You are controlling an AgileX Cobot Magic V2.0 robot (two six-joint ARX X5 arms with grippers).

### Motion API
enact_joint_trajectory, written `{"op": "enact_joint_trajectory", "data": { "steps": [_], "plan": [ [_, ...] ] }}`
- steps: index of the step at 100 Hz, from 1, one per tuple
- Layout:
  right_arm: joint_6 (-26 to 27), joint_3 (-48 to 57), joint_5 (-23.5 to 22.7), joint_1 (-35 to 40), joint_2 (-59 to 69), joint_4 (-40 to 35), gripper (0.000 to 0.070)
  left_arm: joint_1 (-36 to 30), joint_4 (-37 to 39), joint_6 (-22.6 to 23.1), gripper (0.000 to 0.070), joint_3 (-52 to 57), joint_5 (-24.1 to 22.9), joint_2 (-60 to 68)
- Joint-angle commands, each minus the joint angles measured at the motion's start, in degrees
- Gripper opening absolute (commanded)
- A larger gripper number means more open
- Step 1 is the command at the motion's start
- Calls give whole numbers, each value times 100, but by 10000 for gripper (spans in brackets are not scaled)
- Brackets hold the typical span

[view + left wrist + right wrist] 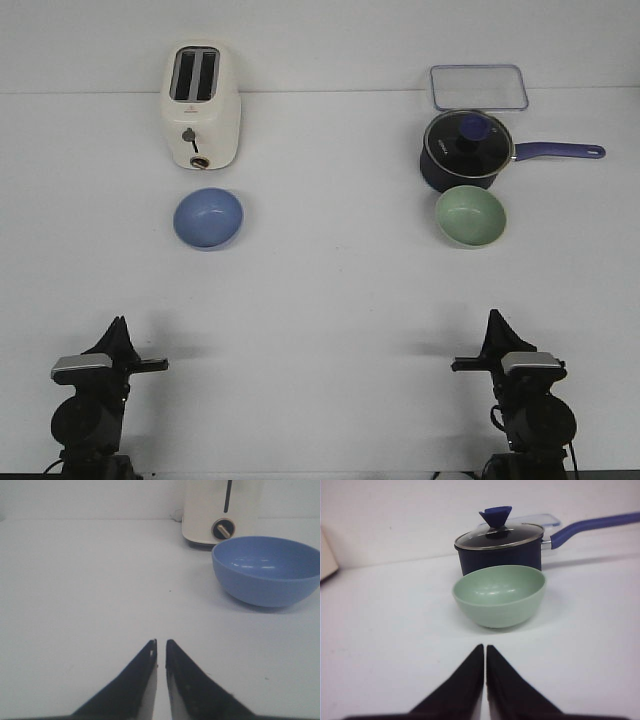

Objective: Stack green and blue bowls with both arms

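Note:
The periwinkle blue bowl (208, 217) sits upright on the white table, left of centre, just in front of the toaster; it also shows in the left wrist view (267, 570). The pale green bowl (470, 216) sits upright at the right, just in front of the saucepan; it also shows in the right wrist view (499, 595). My left gripper (118, 327) is shut and empty near the front left edge, well short of the blue bowl (161, 641). My right gripper (495, 318) is shut and empty near the front right edge, short of the green bowl (485, 646).
A cream toaster (201, 105) stands behind the blue bowl. A dark navy saucepan (468, 150) with a glass lid and a long handle pointing right stands right behind the green bowl. A clear container lid (478, 87) lies behind it.

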Motion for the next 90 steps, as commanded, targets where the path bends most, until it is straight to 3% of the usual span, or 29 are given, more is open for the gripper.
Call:
{"op": "enact_joint_trajectory", "data": {
  "steps": [1,9,25,29,37,40,52,90],
  "plan": [
    [844,87,-24,7,-4,0,3,4,61,-13,15,-114,-2,-7],
    [1248,472,35,7,57,-302,2,4,61,-13,15,-114,-2,-7],
    [1043,1759,238,7,984,-916,30,4,61,-13,15,-114,-2,-7],
    [896,2140,323,7,1386,-1084,109,4,61,-13,15,-114,-2,-7],
    [643,2879,610,4,2286,-1438,381,4,61,-13,15,-114,-2,-7],
    [586,3147,708,4,2647,-1580,430,4,61,-13,15,-114,-2,-7],
    [393,4107,988,-2,4096,-1993,428,4,61,-13,15,-114,-2,-7],
    [-37,6404,761,-584,8209,-2269,427,4,61,-13,15,-114,-2,-7]
  ]
}}
